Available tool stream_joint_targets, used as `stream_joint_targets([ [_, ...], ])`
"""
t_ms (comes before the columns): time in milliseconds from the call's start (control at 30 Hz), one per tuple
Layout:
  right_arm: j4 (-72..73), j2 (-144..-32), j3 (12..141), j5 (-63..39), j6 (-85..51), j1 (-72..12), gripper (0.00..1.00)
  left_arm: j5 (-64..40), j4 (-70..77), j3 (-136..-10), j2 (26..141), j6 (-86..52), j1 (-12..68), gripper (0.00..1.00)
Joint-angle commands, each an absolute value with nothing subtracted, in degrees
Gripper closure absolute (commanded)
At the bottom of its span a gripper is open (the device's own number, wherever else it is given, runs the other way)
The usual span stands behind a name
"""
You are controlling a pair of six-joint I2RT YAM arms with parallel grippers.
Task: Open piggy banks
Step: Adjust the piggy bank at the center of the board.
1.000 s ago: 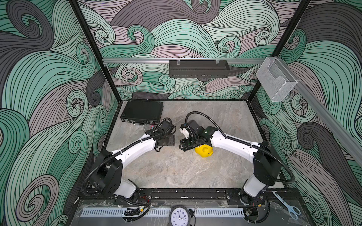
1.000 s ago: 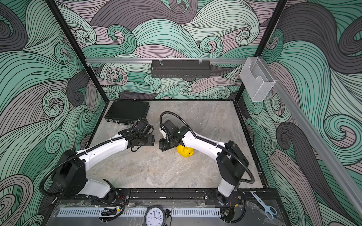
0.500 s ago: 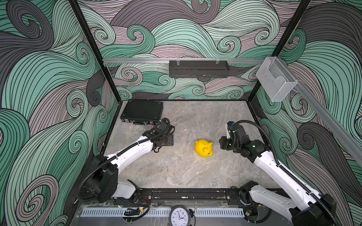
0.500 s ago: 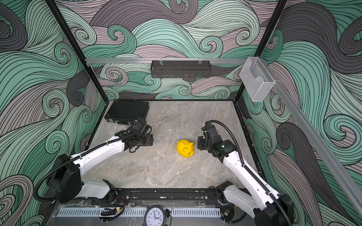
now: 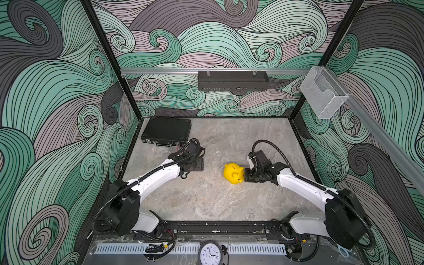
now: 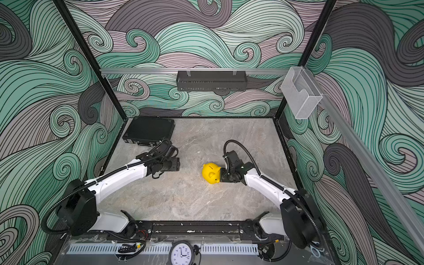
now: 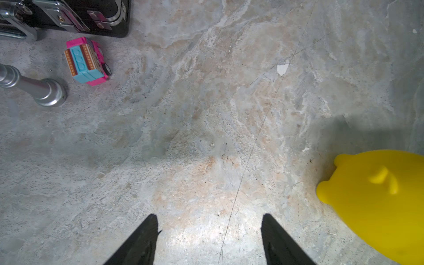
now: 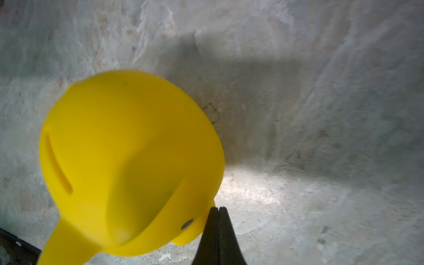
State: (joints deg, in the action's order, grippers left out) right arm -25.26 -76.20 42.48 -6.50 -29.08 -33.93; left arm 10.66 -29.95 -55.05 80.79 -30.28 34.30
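A yellow piggy bank sits near the middle of the grey marbled table. The right claw meets its right side. The left claw lies left of centre, apart from it. A black case occupies the table's upper left.

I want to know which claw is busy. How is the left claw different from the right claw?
The left gripper has its jaws apart with only bare table between them; the right gripper has its jaws pressed shut. The left one is away from the yellow pig; the right one's tips are right against the pig's face. Both have black fingers.
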Motion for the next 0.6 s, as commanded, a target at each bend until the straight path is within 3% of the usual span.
stream_joint_targets([
  [0, -20.75, -77.7, 42.66, -8.26, -33.74, -38.38, 1.0, 10.77, -30.66, -55.83, 80.91, -30.19, 33.93, 0.3],
  [267, -12.32, -86.43, 52.56, -15.31, -34.97, -48.11, 1.0, 13.16, -31.55, -54.46, 78.21, -30.28, 33.6, 0.29],
  [400, -20.13, -86.42, 58.53, -15.81, -27.98, -52.02, 0.87, 13.15, -31.54, -52.95, 75.24, -30.81, 31.91, 0.29],
  [567, -35.88, -81.23, 63.12, 2.85, -17.63, -52.87, 0.62, 11.05, -30.56, -50.71, 71.58, -32.91, 29.48, 0.28],
])
